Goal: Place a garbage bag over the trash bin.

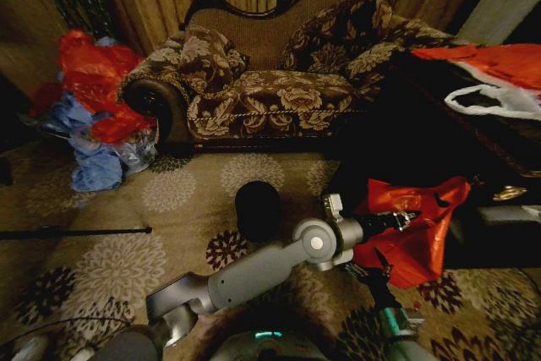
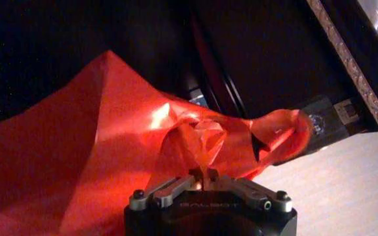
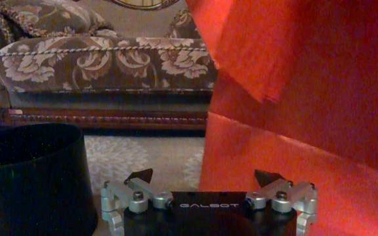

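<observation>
One trash bin (image 1: 257, 209), black, stands at frame centre on the carpet (image 1: 118, 259), apart from the bag. My left gripper (image 1: 411, 219), centre right, is clamped on a pinch of the one garbage bag (image 1: 414, 238). Below it, my right gripper (image 1: 381, 265) has fingers spread wide, beside the red film

Glossy plastic garbage bag (image 2: 143, 147); matt black trash bin (image 1: 257, 210).
</observation>
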Available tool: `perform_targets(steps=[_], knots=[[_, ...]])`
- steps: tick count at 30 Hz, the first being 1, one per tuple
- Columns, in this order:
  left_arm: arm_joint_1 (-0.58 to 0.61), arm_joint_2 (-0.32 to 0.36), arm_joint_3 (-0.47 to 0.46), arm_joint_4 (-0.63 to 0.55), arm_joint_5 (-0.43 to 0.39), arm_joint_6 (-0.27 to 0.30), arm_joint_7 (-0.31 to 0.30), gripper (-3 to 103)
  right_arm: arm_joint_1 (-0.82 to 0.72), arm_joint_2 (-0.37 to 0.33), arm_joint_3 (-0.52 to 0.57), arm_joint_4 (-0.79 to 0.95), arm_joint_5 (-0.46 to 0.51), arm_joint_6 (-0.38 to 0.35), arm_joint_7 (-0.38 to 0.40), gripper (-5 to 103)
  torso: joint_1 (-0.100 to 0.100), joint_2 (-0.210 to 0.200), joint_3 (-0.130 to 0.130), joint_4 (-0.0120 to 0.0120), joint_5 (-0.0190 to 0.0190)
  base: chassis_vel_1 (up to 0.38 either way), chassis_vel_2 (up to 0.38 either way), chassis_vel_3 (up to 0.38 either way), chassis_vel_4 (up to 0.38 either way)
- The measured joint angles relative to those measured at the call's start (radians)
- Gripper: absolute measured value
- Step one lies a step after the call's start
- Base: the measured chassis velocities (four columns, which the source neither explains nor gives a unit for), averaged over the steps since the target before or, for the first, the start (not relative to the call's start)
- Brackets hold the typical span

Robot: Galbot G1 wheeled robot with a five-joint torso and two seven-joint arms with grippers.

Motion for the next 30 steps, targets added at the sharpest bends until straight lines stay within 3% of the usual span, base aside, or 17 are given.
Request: perform_targets(steps=[12,24,30], knots=[[0.053,0.080,-0.031,-0.039,0.020,0.034,-0.035,0,-0.001,0.000,0.016,-0.027,-0.014,0.017,-0.053,100,0.000,0.000,0.000,-0.0001,-0.0001,0.000,0.000,0.000,0.000],[0.126,0.291,-0.103,-0.119,0.079,0.060,-0.022,0,-0.040,0.050,-0.002,-0.074,-0.035,0.055,-0.237,100,0.000,0.000,0.000,-0.0001,-0.0004,0.000,0.000,0.000,0.000],[0.162,0.382,-0.159,-0.138,0.114,0.061,-0.001,0,-0.047,0.057,-0.014,-0.094,-0.062,0.057,-0.256,100,0.000,0.000,0.000,0.0000,-0.0003,0.000,0.000,0.000,0.000]])
